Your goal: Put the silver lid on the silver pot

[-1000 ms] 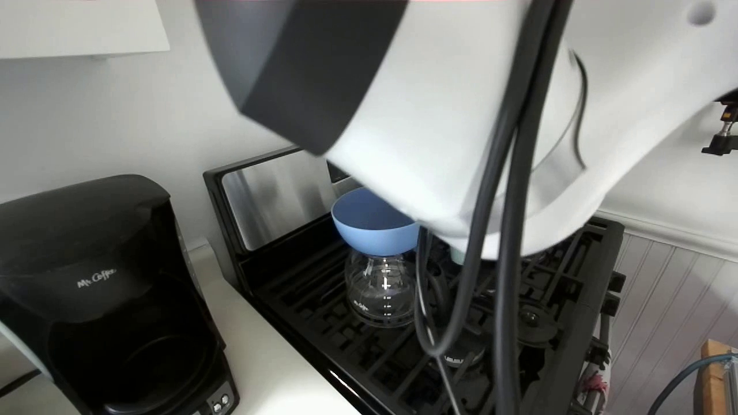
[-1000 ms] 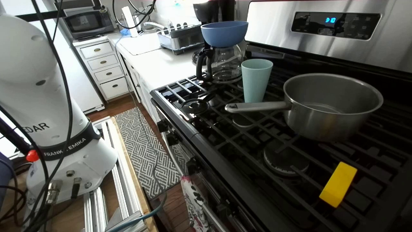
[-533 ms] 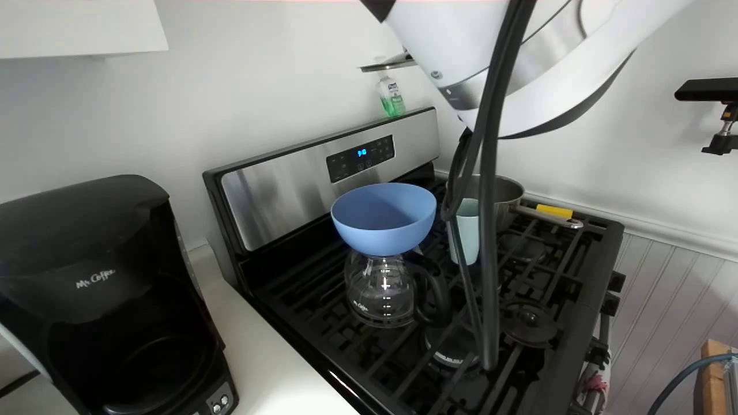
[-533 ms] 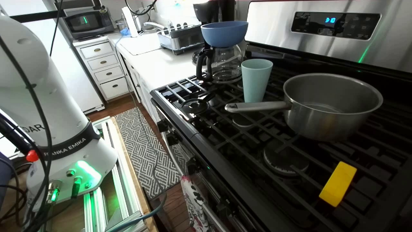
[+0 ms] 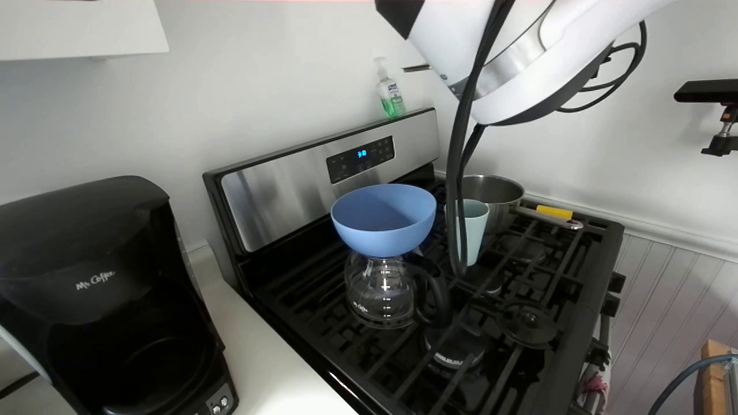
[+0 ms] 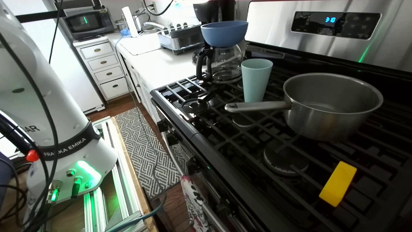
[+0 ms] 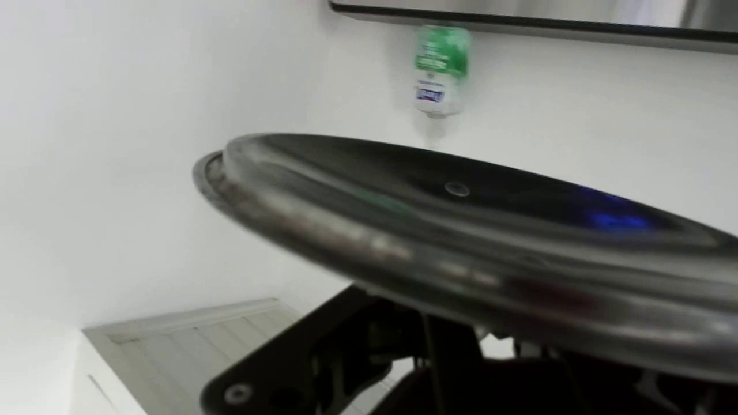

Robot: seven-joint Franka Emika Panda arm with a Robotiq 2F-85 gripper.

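In an exterior view, "Mr. Coffee" marks a coffee maker [image 5: 104, 288] and carafe [image 5: 375, 291]. In an exterior view, "Franka Emika" rings the arm [image 6: 66, 119], a clock [image 6: 330, 20] reads 3:10 and the silver pot [image 6: 325, 125] sits on the stove [image 6: 225, 167]. In the wrist view, the gripper [image 7: 455, 340] holds the silver lid [image 7: 461, 248] aloft, finger gap hidden.

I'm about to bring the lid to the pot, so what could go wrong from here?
The cables hang in front of the teal cup in an exterior view and might snag it. The blue bowl, perched on the glass carafe, could be knocked off. In the wrist view the silver lid hides the grip, so a slip could go unnoticed.
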